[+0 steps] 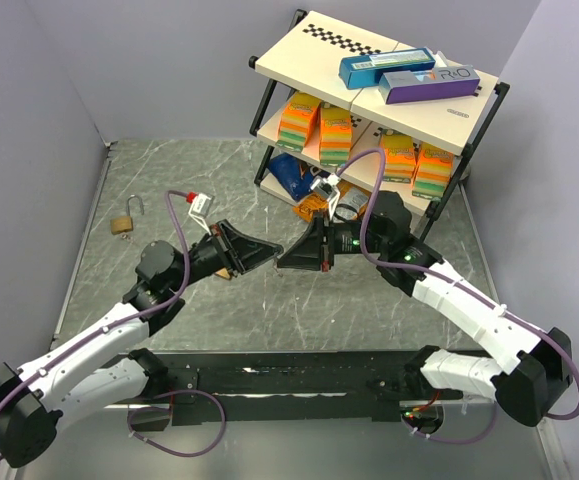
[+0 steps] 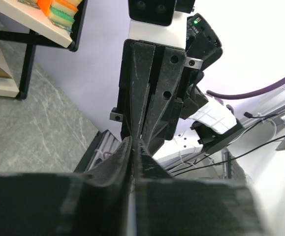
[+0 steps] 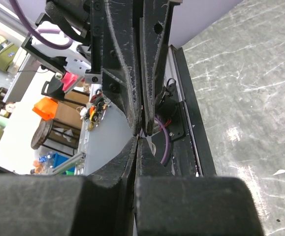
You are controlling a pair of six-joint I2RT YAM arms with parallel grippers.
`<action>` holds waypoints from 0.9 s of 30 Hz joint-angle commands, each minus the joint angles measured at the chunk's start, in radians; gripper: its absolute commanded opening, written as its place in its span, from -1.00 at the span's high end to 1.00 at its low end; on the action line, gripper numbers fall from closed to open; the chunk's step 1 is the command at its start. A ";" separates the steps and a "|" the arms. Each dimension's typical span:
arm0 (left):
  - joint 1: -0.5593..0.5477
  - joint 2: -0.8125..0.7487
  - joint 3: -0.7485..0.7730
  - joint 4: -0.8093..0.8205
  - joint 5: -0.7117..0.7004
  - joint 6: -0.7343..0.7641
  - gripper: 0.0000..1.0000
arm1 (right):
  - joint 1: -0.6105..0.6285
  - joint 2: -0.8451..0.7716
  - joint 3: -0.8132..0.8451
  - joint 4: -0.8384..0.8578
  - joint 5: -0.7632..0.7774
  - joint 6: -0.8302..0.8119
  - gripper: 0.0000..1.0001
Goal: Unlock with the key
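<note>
— Two arms reach in over the table [image 1: 199,170], the biggest things we see apart from the shelf [image 1: 299,62] behind them. Which step do we put ourselves at?

— A handover, we judge. Our left gripper [image 1: 275,250] and right gripper [image 1: 283,262] meet tip to tip in mid-air above the middle of the table. Each has its jaws pressed together, with no gap in either wrist view.

— Any writing we can read?

— Little. On the shelf top, the purple box [image 1: 429,85] shows large letters that we read as "R" and "O". The blue box [image 1: 384,65] touching it carries print too small for us. The orange and green packs [image 1: 334,125] below give nothing legible.

— And the lock?

— One brass padlock [image 1: 125,220] lies on the table, well to the left of both grippers, its silver shackle showing.

— The key?

— We cannot make it out. If it is held, we judge it sits hidden between the black fingers where the tips meet; which gripper has it, we cannot tell. The next move calls for one pinch to let go only once the other is sure, then a carry to the padlock and a careful line-up with its keyhole.
</note>
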State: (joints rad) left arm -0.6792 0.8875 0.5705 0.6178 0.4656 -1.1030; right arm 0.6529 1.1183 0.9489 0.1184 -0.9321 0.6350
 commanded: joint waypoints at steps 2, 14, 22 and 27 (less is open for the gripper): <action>-0.003 -0.001 0.106 -0.160 -0.063 0.106 -0.17 | 0.005 -0.008 0.027 0.041 0.036 0.009 1.00; 0.272 0.051 0.227 -0.861 -0.235 0.348 -0.93 | -0.108 -0.123 -0.001 -0.229 0.309 -0.118 1.00; 0.336 0.385 0.402 -1.134 -0.366 0.697 -0.93 | -0.110 -0.150 -0.009 -0.257 0.363 -0.135 1.00; 0.333 0.504 0.436 -1.172 -0.447 0.856 -0.93 | -0.110 -0.141 -0.004 -0.267 0.366 -0.143 1.00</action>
State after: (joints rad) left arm -0.3439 1.3510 0.9638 -0.4633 0.1078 -0.4503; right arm 0.5449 0.9829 0.9291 -0.1478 -0.5861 0.5076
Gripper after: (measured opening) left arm 0.965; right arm 0.008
